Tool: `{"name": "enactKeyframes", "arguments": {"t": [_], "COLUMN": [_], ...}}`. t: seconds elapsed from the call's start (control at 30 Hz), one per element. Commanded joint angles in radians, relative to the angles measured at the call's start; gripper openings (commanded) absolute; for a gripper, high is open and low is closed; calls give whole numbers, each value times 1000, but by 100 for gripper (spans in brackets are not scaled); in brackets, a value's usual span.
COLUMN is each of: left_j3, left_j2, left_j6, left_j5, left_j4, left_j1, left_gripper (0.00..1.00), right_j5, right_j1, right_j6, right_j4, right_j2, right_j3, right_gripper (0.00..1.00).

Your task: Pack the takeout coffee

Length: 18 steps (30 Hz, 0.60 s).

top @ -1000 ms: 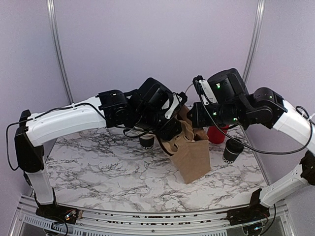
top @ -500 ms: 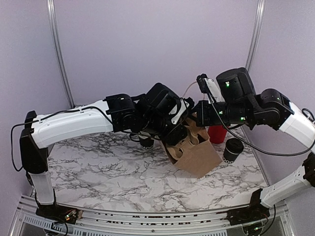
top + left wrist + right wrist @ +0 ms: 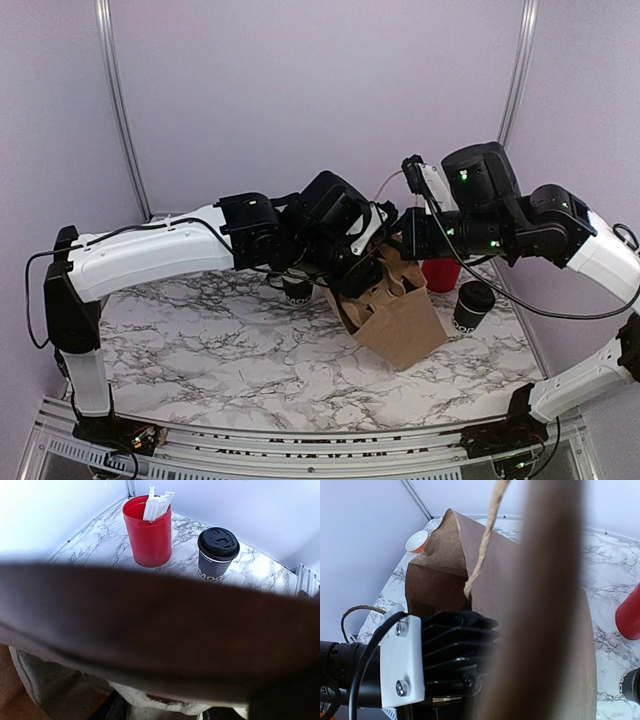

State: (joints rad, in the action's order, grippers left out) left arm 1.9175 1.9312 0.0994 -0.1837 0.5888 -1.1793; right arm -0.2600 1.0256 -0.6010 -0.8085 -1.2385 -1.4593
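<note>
The takeout coffee (image 3: pixel 472 305), a black lidded cup with white lettering, stands on the marble table (image 3: pixel 200 340) at the right, beside the bag; it also shows in the left wrist view (image 3: pixel 217 555). A brown paper bag (image 3: pixel 405 325) leans tilted at the centre. My left gripper (image 3: pixel 368 268) is at the bag's mouth; a dark blurred paper edge (image 3: pixel 160 625) hides its jaws. My right gripper (image 3: pixel 405 245) is at the bag's top edge from the right; a blurred brown strip crosses its view and hides its jaws.
A red cylinder (image 3: pixel 440 272) with white sticks stands behind the bag, next to the coffee. Another black cup (image 3: pixel 297 290) stands behind the left arm. A small orange cup (image 3: pixel 417 541) sits far off. The bag's twine handle (image 3: pixel 485 535) hangs loose.
The bag has gone from upright to tilted, its mouth toward the left arm. The left gripper has pushed further right into the mouth. The right gripper has shifted slightly right.
</note>
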Motion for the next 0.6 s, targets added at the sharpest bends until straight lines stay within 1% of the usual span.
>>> {"name": "enactKeyframes", "arguments": {"t": [0.0, 0.17, 0.33, 0.47, 0.57], "left_j3": [23, 17, 20, 48, 82], "left_j2": [9, 16, 27, 35, 37], "left_j6": [-26, -87, -178, -225, -232], "left_j5": [18, 54, 47, 34, 65], "left_j4": [9, 32, 70, 115, 155], "left_j1": [-8, -19, -42, -46, -46], "left_gripper": [51, 51, 51, 51, 52], "right_j5": [29, 60, 85, 104, 83], "right_j1": [-16, -26, -31, -31, -20], "right_j6": [-5, 6, 20, 41, 43], "right_j4": [56, 57, 56, 52, 34], "right_j2": [28, 20, 8, -3, -17], "right_j3": [-13, -12, -16, -18, -11], "right_gripper": [0, 0, 0, 0, 0]}}
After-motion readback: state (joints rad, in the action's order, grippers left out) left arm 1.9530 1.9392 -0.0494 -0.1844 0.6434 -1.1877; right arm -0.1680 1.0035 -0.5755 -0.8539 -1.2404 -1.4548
